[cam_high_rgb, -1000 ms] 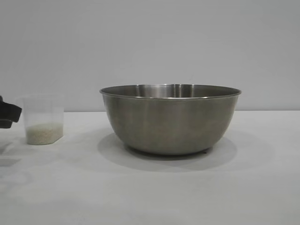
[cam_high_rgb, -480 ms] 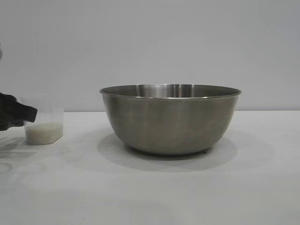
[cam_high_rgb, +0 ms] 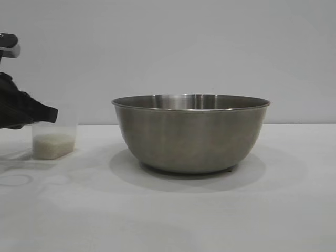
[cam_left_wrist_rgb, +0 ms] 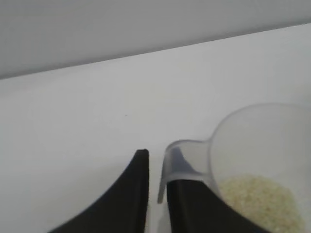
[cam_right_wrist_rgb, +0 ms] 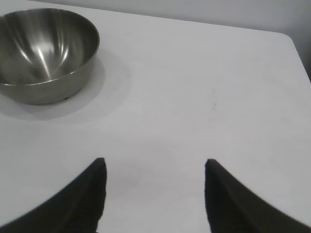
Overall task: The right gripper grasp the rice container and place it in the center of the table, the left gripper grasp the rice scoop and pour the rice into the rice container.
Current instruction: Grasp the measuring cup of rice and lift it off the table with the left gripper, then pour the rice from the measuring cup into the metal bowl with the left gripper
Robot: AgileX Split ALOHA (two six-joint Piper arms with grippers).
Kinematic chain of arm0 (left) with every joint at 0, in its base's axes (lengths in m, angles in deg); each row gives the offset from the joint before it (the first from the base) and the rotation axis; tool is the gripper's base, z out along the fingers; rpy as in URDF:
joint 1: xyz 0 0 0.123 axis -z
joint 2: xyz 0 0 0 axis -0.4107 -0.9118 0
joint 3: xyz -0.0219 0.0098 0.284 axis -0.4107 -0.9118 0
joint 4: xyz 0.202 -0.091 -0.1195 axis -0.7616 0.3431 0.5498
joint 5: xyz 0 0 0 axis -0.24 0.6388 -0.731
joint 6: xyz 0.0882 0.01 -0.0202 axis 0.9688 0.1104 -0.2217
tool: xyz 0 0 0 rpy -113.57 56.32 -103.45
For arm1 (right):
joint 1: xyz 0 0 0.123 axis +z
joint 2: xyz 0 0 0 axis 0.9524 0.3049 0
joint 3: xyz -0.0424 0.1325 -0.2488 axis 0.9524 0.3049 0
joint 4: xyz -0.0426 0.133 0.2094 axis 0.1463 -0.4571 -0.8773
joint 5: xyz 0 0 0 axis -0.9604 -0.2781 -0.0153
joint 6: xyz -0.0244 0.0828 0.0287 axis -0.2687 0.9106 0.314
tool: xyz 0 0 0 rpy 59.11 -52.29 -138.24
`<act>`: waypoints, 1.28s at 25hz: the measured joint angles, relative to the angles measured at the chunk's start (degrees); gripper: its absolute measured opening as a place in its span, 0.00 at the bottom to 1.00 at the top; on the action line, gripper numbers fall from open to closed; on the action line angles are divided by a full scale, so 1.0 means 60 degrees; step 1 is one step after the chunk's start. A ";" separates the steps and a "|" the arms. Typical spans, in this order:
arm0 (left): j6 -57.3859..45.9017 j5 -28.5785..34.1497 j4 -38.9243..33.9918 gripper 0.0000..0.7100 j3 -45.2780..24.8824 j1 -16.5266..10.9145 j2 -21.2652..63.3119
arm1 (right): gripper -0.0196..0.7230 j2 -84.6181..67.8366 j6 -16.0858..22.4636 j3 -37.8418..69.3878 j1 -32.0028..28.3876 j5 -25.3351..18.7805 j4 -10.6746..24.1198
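The left gripper point(cam_left_wrist_rgb: 155, 194) is clamped on the scoop's point(cam_high_rgb: 54, 139) handle at the counter's point(cam_high_rgb: 168, 210) left; rice point(cam_left_wrist_rgb: 260, 201) could be spilled if it slips short of the bowl point(cam_high_rgb: 191, 134). The right gripper point(cam_right_wrist_rgb: 153, 194) is held apart.

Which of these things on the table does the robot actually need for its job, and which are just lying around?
Needed for the job:
- rice container
- rice scoop holding the rice
- left gripper, closed on the scoop's handle
- right gripper, open, away from the container
- table

Lying about:
- nothing else visible

Steel rice container point(cam_high_rgb: 191, 134) upright mid-table; frosted rice scoop point(cam_high_rgb: 53, 139) holds rice point(cam_high_rgb: 52, 144).
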 joint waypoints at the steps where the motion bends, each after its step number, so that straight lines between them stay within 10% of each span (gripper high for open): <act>1: 0.0024 0.0000 -0.0093 0.00 0.0019 0.0000 0.0000 | 0.60 0.0000 0.0000 0.0000 0.0000 0.0000 0.0000; 17: 0.5057 0.0640 -0.3682 0.00 0.1945 0.0099 0.2488 | 0.60 0.0000 0.0000 0.0000 0.0000 0.0000 0.0000; 25: 1.0891 0.3528 -0.4725 0.00 0.3340 0.1702 0.2491 | 0.60 0.0000 0.0000 0.0000 0.0000 0.0000 0.0000; 32: 1.5059 0.3890 -0.5687 0.00 0.3598 0.2484 0.2210 | 0.60 0.0000 0.0000 0.0000 0.0000 0.0000 0.0000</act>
